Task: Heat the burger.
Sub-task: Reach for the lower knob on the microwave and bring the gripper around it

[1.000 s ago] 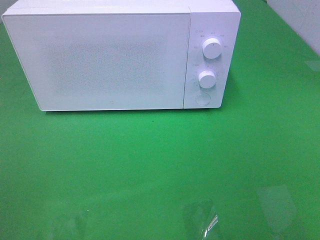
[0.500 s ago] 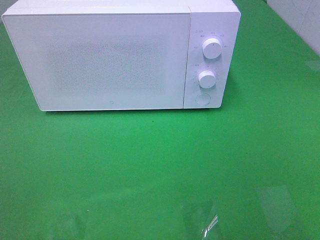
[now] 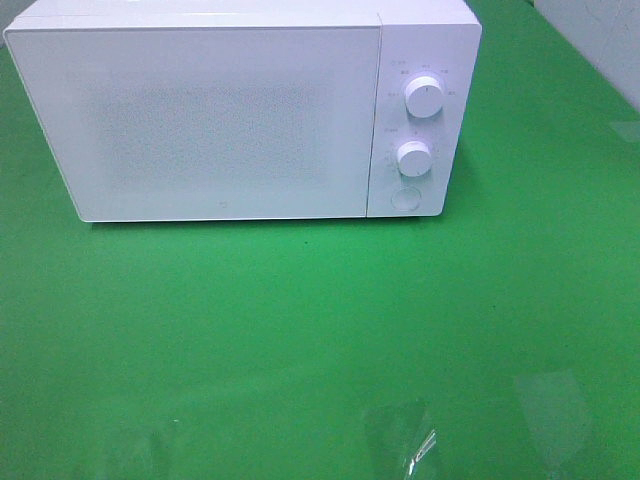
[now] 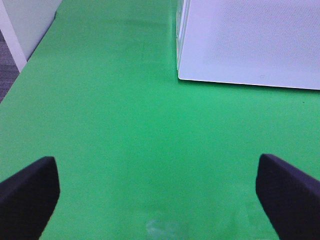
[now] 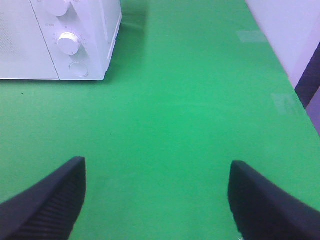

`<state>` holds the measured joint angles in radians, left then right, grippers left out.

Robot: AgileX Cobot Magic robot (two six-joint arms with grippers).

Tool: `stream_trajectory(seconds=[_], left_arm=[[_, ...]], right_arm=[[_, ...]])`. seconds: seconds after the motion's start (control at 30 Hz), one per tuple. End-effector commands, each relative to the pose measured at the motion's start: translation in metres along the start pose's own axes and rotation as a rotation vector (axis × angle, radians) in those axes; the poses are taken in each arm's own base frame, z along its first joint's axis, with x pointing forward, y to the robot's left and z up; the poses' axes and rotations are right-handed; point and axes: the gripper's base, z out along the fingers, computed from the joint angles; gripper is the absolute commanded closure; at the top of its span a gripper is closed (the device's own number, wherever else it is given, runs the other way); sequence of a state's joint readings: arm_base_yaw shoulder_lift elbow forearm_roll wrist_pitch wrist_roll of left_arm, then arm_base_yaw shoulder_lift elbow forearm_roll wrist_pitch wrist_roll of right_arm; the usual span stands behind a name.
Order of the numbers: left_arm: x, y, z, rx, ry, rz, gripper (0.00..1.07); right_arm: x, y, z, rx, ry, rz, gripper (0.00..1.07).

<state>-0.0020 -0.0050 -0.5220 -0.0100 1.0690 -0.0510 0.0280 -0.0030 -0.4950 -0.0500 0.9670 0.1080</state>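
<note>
The burger is not in view in any frame. A white microwave (image 3: 240, 110) stands at the back of the green table with its door shut; it has two round knobs (image 3: 424, 97) and a round button on its right panel. It also shows in the left wrist view (image 4: 250, 42) and in the right wrist view (image 5: 60, 37). My left gripper (image 4: 160, 200) is open and empty over bare green table, short of the microwave's left front corner. My right gripper (image 5: 157, 200) is open and empty over the table, right of the microwave. Neither arm shows in the exterior high view.
The green table (image 3: 320, 330) stretches in front of the microwave. A pale wall runs along the table's right side (image 5: 285, 35) and another along its left side (image 4: 25, 25). The table's right edge (image 5: 300, 95) lies near my right gripper.
</note>
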Motion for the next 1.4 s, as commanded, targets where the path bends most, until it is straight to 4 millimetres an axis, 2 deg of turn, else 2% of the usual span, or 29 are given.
stream_trajectory(seconds=[0.03, 0.57, 0.9, 0.97, 1.2, 1.4], left_arm=[[0.002, 0.000, -0.002, 0.000, -0.017, 0.002, 0.06], [0.002, 0.000, -0.002, 0.000, -0.017, 0.002, 0.06], [0.002, 0.000, -0.002, 0.000, -0.017, 0.002, 0.06], [0.002, 0.000, -0.002, 0.000, -0.017, 0.002, 0.06], [0.002, 0.000, -0.002, 0.000, -0.017, 0.002, 0.06], [0.002, 0.000, -0.002, 0.000, -0.017, 0.002, 0.06]], right_arm=[[0.002, 0.000, -0.003, -0.004, -0.032, -0.006, 0.32], [0.001, 0.000, -0.004, -0.007, -0.035, -0.007, 0.32], [-0.016, 0.003, -0.003, -0.024, -0.119, -0.002, 0.32], [-0.022, 0.004, 0.005, -0.035, -0.156, 0.002, 0.32], [-0.023, 0.005, 0.020, -0.041, -0.204, 0.001, 0.32], [-0.015, 0.005, 0.039, -0.050, -0.288, 0.000, 0.32]])
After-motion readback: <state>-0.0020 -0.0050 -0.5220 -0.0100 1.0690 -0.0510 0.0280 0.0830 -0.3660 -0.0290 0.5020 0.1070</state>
